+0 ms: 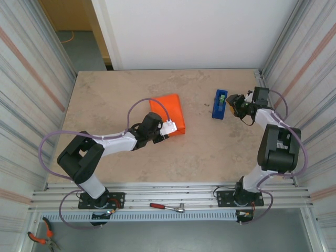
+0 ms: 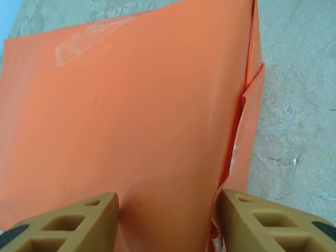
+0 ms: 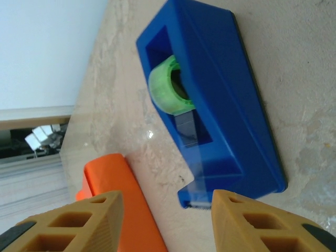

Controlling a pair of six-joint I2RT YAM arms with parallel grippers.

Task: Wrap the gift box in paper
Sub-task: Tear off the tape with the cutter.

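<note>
The left gripper point(image 2: 168, 197) is half spread over the paper point(image 2: 131, 105) (contact unclear); the right gripper point(image 3: 168, 195) is spread and empty. The paper's long axis runs near-to-far, leaning left.

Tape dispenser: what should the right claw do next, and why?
Probably ease forward and pinch the tape end: the right gripper is open just short of the tape dispenser, while the left gripper sits over the folded paper, whose flap looks unsealed.

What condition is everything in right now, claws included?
paper: folded into a parcel, tape stuck on top, side fold loose.
tape dispenser: resting on the table, green roll loaded.
left gripper: open, above the paper.
right gripper: open, at the dispenser's cutter end.
</note>
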